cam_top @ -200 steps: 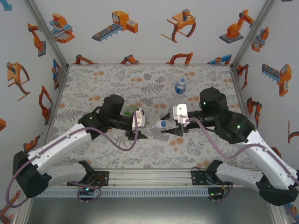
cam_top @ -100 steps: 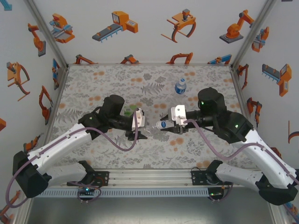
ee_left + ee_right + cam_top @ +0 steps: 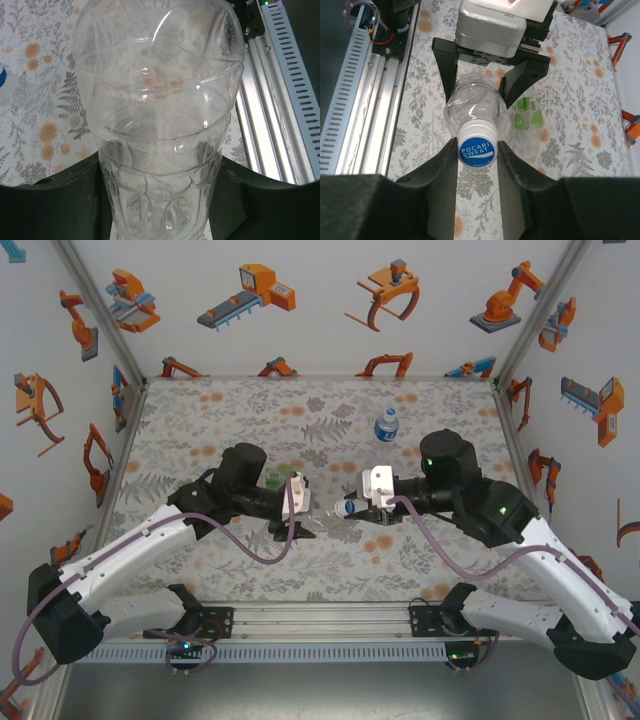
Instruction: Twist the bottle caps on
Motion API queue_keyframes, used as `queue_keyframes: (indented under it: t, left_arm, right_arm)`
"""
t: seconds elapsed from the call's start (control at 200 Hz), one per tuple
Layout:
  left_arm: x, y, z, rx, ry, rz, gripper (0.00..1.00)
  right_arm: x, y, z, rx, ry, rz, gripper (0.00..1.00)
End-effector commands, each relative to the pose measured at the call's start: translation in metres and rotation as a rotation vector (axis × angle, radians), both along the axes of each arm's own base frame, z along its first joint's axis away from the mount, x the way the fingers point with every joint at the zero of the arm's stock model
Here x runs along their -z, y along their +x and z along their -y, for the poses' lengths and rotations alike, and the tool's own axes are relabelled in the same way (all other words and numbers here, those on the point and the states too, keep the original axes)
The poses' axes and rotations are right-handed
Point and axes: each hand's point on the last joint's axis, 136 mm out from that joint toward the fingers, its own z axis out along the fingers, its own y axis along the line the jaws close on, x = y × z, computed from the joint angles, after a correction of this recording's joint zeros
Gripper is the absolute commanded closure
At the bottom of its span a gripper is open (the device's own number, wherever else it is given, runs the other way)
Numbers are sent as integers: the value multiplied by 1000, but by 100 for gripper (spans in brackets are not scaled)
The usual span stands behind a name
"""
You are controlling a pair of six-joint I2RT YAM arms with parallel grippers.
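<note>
A clear unlabelled bottle is held level above the table with its neck pointing right. My left gripper is shut on its body, with the dark fingers pressing both sides. A white bottle cap with a blue printed top sits on the neck. My right gripper is shut on that cap, a finger against each side. In the top view the right gripper meets the cap at the table's middle.
A blue-labelled bottle with a cap on stands upright at the back right. A green-labelled bottle lies on the table just behind the left gripper and shows beside the held bottle in the right wrist view. The metal rail runs along the near edge.
My right gripper has slid left along the bottle's axis and closed its fingers onto the cap. The left arm and the bottle have stayed where they were.
</note>
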Motion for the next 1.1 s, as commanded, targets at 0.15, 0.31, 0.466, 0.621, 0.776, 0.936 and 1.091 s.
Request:
queue_keyframes:
  t: [0.15,0.31,0.466,0.621,0.776,0.936,1.091]
  left_arm:
    - [-18,0,5,5,-66,35,100]
    - [-21,17,14,-57,-107,70,100]
    - [-15,32,20,-101,-100,95,100]
    - [-12,40,25,-114,-105,118,100]
    - [-8,45,28,-123,-96,121,100]
    - [-7,43,27,-115,-88,125,100]
    - [-4,40,26,-108,-75,112,100]
  right_arm:
    - [-1,21,-5,187,43,-229,89]
    - [12,53,-1,490,101,-568,100]
    - [38,83,17,870,163,-951,100]
    - [62,94,22,1106,269,-1309,100]
    - [73,102,35,1239,382,-1428,100]
    - [56,107,38,1210,411,-1328,100]
    - [23,105,35,1038,384,-1050,66]
